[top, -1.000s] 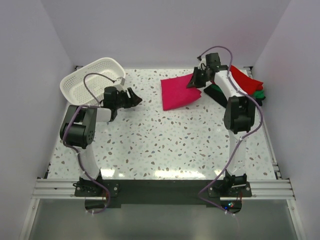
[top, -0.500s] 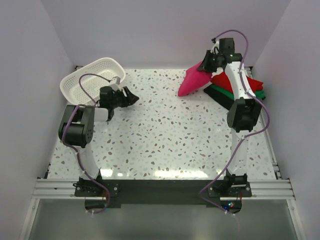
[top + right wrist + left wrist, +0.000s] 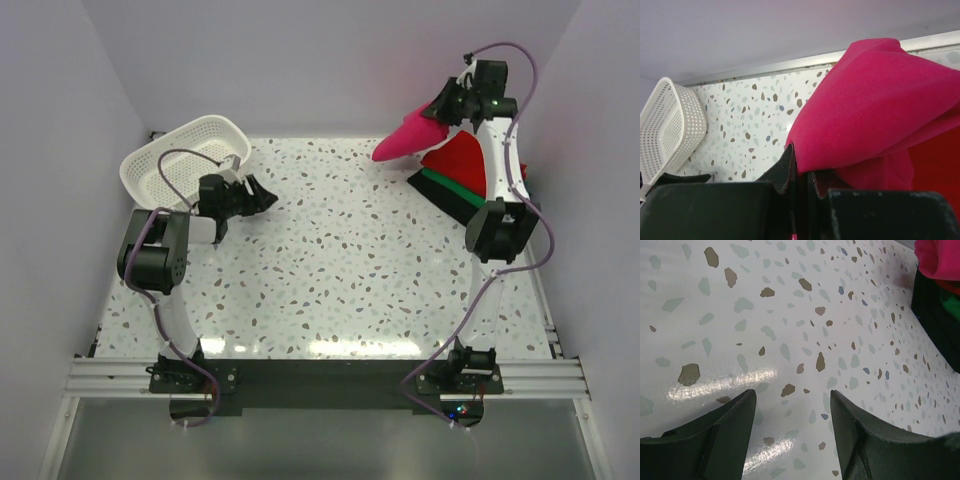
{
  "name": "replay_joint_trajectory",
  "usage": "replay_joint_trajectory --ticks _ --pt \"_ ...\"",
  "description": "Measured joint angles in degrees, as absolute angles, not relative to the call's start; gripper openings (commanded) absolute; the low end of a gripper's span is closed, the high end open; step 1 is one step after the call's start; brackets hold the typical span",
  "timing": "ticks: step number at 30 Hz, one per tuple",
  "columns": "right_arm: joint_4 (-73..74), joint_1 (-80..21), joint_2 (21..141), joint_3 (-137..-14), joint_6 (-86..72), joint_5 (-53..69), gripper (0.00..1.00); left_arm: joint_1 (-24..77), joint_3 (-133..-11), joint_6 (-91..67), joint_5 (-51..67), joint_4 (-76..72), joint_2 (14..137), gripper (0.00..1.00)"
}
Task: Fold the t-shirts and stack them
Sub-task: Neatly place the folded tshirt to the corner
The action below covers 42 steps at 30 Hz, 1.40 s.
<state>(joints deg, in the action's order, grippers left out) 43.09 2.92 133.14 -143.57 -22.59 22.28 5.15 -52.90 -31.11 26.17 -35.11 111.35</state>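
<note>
Magenta-pink cloth, a folded short-sleeved t-shirt, hangs in the air at the far right of the speckled terrazzo-pattern table. The right gripper is clamped on one edge of it. In the right wrist view the two dark fingers press together with the fabric nipped between them.

From that pinch the shirt's long axis slopes down and to the left, so its free end dangles over the table just left of the stack. The stack sits below and slightly nearer than the gripper: a folded red t-shirt on top, a green one under it, and a black one at the bottom.

Setting the pink shirt down squarely would likely mean carrying its trailing end rightward over the red top layer.

The left gripper hovers with its jaws apart and nothing between them, beside the white plastic lattice basket. It is well apart from the stack, so the right arm is much the nearer.
</note>
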Motion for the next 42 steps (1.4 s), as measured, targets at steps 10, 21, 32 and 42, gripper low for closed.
replay_joint_trajectory --ticks 10,21,32,42 --pt "38.4 9.6 133.1 -144.7 -25.9 26.9 0.0 5.0 -51.0 -31.9 26.4 -35.9 111.0 0.66" --pt "33.7 15.6 133.1 -145.4 -28.5 32.8 0.0 5.0 -50.3 -32.0 26.4 -35.9 109.8 0.66" --pt "33.6 18.5 131.7 -140.8 -26.4 35.6 0.0 5.0 -49.9 -32.4 26.4 -35.9 109.3 0.66" --pt "36.0 20.2 126.9 -131.5 -22.4 34.3 0.0 5.0 -49.6 -32.4 26.4 -36.3 107.9 0.66"
